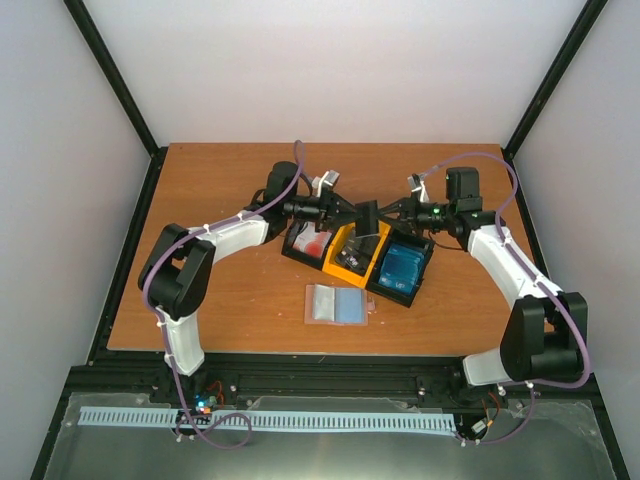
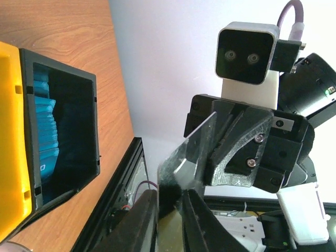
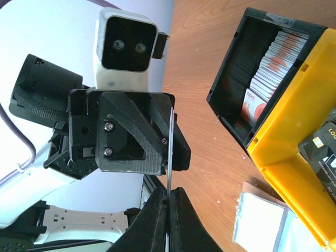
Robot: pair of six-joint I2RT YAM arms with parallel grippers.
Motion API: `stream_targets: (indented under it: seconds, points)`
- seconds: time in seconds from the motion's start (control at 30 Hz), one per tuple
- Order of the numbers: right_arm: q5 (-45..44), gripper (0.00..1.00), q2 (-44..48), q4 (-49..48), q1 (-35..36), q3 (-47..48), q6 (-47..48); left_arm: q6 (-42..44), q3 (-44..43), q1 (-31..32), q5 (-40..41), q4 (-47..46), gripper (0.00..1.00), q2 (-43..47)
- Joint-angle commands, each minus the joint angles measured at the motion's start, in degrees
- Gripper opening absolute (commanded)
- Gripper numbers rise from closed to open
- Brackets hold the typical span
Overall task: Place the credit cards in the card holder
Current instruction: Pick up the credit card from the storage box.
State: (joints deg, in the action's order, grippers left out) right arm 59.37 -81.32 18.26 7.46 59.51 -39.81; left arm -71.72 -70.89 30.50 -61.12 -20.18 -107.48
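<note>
The two arms meet nose to nose above the yellow bin (image 3: 294, 131), the left one reaching in from 9 o'clock and the right one from 3 o'clock. A single dark card (image 2: 189, 152) is held about flat in the air between them. This looks like a handoff: passing the card from one claw to the other would give a grip that suits sliding it into a pocket.

The right claw (image 3: 168, 205) is pinched tight on one end of the dark card. The left claw (image 3: 169, 157) stands narrow, one jaw on either side of the same card, and seems to be pressing on it. Both claws therefore appear to have it at once.

The card holder (image 1: 338, 305) lies open and flat on the table (image 1: 220, 180), at 6 o'clock from the bins and near them. Its inside faces up, so its pockets can be reached from above.

The red-and-white cards (image 3: 268, 68) stand packed in the black bin (image 3: 226, 89) at 9 o'clock of the yellow one. The blue cards (image 2: 47, 131) fill the other black bin (image 2: 58, 71) at 3 o'clock. No card shows in the holder yet.
</note>
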Motion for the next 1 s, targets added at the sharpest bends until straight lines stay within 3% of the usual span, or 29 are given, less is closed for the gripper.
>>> stream_targets:
  seconds: [0.0, 0.07, 0.17, 0.5, 0.7, 0.97]
  points:
    - [2.13, 0.04, 1.73, -1.20, -0.17, 0.15, 0.50, 0.32, -2.70, 0.52, -2.26, -3.30, 0.11, -0.23]
    - [2.49, 0.09, 2.05, -1.50, -0.17, 0.42, 0.53, 0.44, -2.91, 0.48, -2.36, -3.57, 0.01, 0.03]
    - [2.71, 0.18, 3.41, -3.37, -0.30, 0.36, -0.23, 0.05, -3.41, 0.44, -2.91, -4.07, 0.01, 0.61]
    - [2.43, 0.27, 10.81, -13.83, -1.90, -3.33, -7.29, -3.24, -4.63, -0.88, -5.30, -6.59, 0.01, 4.71]
    - [2.82, 0.27, 13.21, -23.42, -2.01, -5.81, -15.08, -9.13, -4.96, -1.56, -6.96, -12.90, 0.01, 6.41]
    - [4.21, 0.19, 13.04, -23.95, -2.01, -5.66, -15.47, -20.03, -5.10, -1.59, -7.43, -25.44, 0.01, 5.96]
